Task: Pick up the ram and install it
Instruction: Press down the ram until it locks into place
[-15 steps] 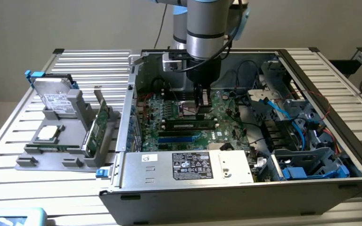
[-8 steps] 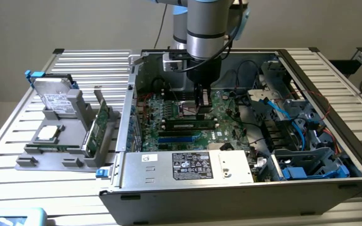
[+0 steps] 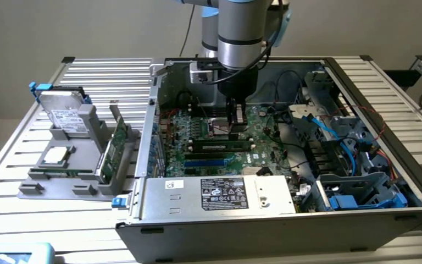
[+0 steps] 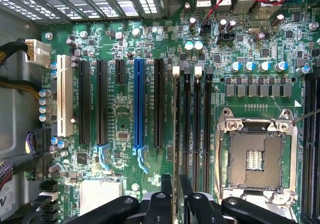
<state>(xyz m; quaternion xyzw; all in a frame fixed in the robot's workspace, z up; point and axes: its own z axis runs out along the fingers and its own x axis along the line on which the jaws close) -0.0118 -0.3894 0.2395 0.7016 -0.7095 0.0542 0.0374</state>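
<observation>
The ram (image 3: 215, 146) is a long thin green stick with dark chips. It stands on edge along the black memory slots (image 4: 197, 129) of the motherboard (image 3: 196, 135) inside the open computer case. In the wrist view the ram (image 4: 176, 134) is a thin line running from between my fingers over the slot beside the blue one's neighbour. My gripper (image 3: 237, 132) reaches straight down into the case onto the ram's top edge. The gripper (image 4: 175, 199) has its two dark fingers (image 4: 162, 204) close together, one on each side of the stick, but it is not yet shut on it.
A bare CPU socket (image 4: 255, 156) lies beside the memory slots, and a blue expansion slot (image 4: 139, 104) on the other side. The power supply (image 3: 218, 192) sits at the case front, blue cables (image 3: 343, 148) at the exterior view's right. A grey holder (image 3: 72, 176) outside carries a hard drive (image 3: 68, 118) and a green expansion card (image 3: 116, 146).
</observation>
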